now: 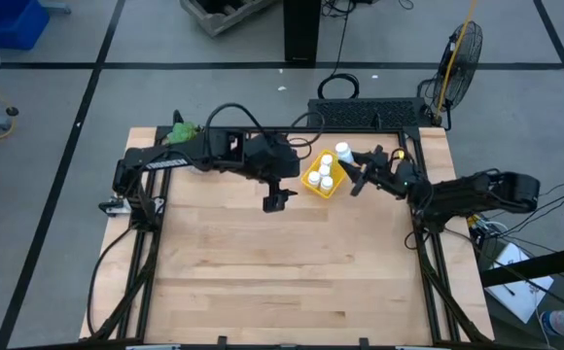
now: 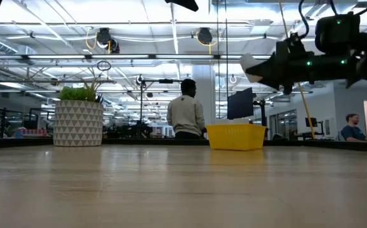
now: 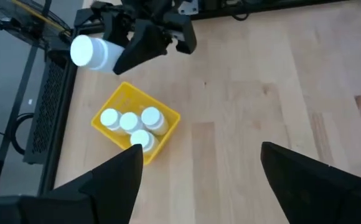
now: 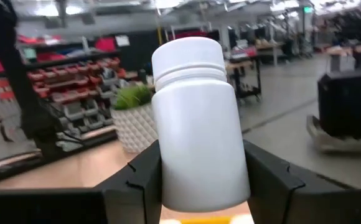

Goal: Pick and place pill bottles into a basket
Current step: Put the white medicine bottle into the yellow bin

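The yellow basket (image 1: 323,179) stands on the table's far side and holds several white pill bottles (image 3: 129,122) upright. It also shows in the left wrist view (image 3: 168,127) and the low view (image 2: 236,137). My right gripper (image 1: 353,162) is shut on one more white pill bottle (image 1: 343,153), held in the air just beyond the basket's far right corner. My left gripper (image 1: 278,202) is open and empty, above the table to the left of the basket. My right gripper pinches the bottle's body (image 4: 199,155) near its base, between its two fingers (image 4: 137,177), one on each side. The fingers come from the table's right, and the cap (image 4: 188,57) points away from them. The bottle is lifted clear of the table and the basket (image 3: 93,53).
A white patterned pot with a green plant (image 2: 79,120) stands at the table's far left corner (image 1: 180,131). Bare wooden tabletop (image 1: 282,272) lies in front of the basket. People show in the room behind (image 2: 186,114).
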`<state>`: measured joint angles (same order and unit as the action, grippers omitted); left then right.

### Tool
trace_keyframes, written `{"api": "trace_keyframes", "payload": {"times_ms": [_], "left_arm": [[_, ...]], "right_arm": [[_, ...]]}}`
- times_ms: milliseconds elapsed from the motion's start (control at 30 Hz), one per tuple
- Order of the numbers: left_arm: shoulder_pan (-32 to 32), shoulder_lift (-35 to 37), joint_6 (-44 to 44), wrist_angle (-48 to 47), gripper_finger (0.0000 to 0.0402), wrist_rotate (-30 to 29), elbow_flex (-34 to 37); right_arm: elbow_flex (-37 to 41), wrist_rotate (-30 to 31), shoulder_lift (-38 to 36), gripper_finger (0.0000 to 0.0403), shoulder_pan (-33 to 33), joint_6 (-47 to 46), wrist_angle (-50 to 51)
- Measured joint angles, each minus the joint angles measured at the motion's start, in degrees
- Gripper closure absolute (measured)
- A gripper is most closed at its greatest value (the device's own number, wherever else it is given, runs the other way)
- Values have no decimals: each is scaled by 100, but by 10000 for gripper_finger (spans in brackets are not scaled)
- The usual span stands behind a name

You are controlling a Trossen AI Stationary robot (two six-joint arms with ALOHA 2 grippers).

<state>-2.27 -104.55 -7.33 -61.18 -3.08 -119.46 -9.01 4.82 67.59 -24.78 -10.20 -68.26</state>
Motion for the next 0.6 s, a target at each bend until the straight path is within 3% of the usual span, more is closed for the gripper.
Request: {"api": "trace_keyframes", "payload": {"times_ms": [333, 600], "left_arm": [[-179, 0, -5, 41, 73, 1, 1], [-371, -7, -171, 1127, 85, 6, 695]], "right_arm": [[72, -5, 579, 245, -113, -133, -192], [69, -55, 1172, 245, -6, 50, -1641]]}}
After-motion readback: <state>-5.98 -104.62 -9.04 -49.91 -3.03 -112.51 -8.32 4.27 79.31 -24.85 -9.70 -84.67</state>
